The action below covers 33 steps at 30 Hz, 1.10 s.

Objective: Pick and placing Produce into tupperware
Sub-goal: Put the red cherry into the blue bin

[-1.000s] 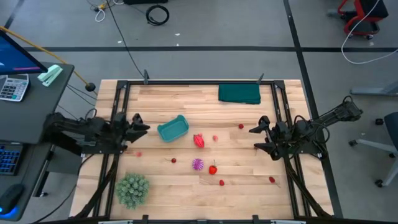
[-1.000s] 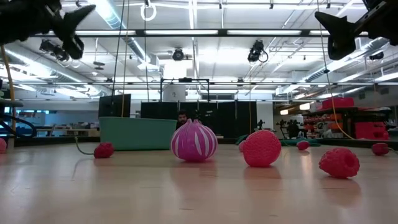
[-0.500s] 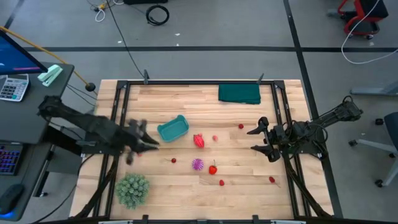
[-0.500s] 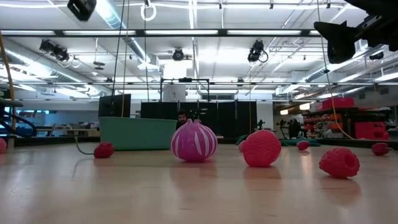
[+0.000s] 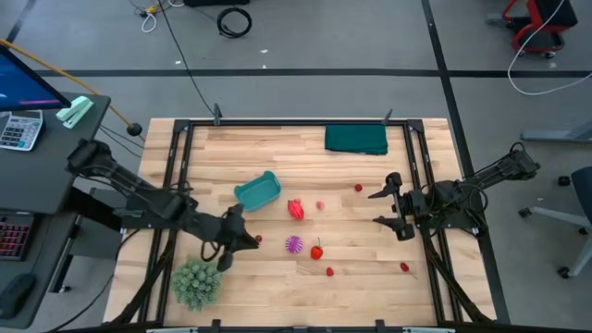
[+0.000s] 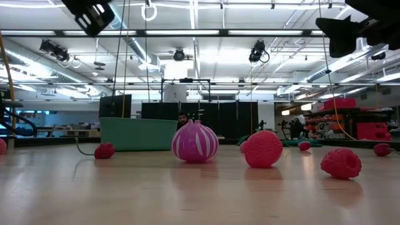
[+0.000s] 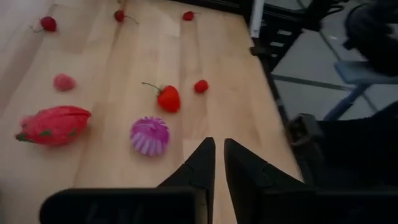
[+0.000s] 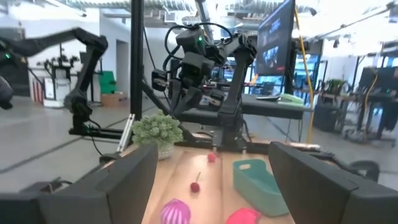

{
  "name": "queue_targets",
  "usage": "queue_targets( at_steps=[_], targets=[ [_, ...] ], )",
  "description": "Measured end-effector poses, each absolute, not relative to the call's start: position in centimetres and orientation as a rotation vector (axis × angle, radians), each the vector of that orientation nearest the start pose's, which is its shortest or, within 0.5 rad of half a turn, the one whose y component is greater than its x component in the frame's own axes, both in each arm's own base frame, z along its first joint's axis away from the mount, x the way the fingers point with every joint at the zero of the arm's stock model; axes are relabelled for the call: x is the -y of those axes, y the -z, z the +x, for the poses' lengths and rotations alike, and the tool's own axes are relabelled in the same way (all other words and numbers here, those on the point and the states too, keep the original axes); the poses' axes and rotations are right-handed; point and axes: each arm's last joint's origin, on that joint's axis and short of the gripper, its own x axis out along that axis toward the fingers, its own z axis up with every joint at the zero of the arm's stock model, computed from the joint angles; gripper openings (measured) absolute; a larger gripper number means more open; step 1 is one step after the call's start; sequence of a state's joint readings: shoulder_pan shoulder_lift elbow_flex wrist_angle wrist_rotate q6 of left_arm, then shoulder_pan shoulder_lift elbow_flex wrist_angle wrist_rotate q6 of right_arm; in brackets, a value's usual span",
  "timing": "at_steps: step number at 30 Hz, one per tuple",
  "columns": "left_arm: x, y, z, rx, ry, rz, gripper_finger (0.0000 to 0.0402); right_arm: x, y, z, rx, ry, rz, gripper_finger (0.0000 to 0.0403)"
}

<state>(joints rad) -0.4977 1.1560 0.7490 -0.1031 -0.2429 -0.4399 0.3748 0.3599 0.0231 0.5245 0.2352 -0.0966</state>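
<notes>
The produce lies loose on the wooden table: a red elongated piece [image 5: 296, 209], a spiky purple piece [image 5: 294, 244], a stemmed red piece [image 5: 316, 251] and several tiny red balls such as [image 5: 258, 239]. The teal tupperware [image 5: 257, 191] sits on the table, far-left of them. My left gripper [image 5: 244, 237] hangs shut above the table, just left of the tiny ball and the purple piece [image 7: 149, 135]. My right gripper [image 5: 375, 208] hovers open at the table's right side, touching nothing. In the low view my right gripper stays high at the right; my left gripper's fingers are out of view.
A fuzzy green plant [image 5: 196, 282] stands at the near-left corner, close to my left arm. A folded dark green cloth [image 5: 356, 139] lies at the far edge. Black frame rails [image 5: 176, 166] run along the table's left and right sides.
My left arm has swung from beside the tupperware's left end toward the table's near edge and to the right, ending next to the tiny red ball and purple piece. No produce has moved.
</notes>
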Motion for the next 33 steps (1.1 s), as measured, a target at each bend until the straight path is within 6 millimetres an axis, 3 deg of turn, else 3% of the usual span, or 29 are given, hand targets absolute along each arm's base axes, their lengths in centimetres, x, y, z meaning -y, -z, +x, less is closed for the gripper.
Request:
queue_targets(
  at_steps=[6, 10, 18, 25, 29, 33],
  targets=[
    [10.2, -23.3, 24.2, -0.588, 0.014, -0.27, 0.0042, -3.7, -19.0, 11.2, 0.198, -0.119, -0.155, 0.0316],
    [9.2, -22.2, 24.9, -0.631, -0.097, -0.412, 0.0039, -3.7, -19.1, 11.2, 0.202, -0.114, -0.201, 0.0316],
    [8.2, -21.4, 24.9, -0.723, -0.078, -0.343, 0.0034, -3.7, -19.1, 11.2, 0.202, -0.114, -0.207, 0.0316],
    [9.3, -20.6, 23.6, -0.863, -0.03, -0.318, 0.0098, -3.7, -19.0, 11.2, 0.2, -0.114, -0.208, 0.0316],
    [9.2, -19.4, 21.8, -1.049, -0.112, -0.276, 0.0138, -3.7, -19.0, 11.2, 0.2, -0.114, -0.207, 0.0316],
    [9.0, -18.6, 21.5, -1.043, -0.201, -0.345, 0.0161, -3.7, -19.0, 11.2, 0.2, -0.114, -0.207, 0.0316]
  ],
)
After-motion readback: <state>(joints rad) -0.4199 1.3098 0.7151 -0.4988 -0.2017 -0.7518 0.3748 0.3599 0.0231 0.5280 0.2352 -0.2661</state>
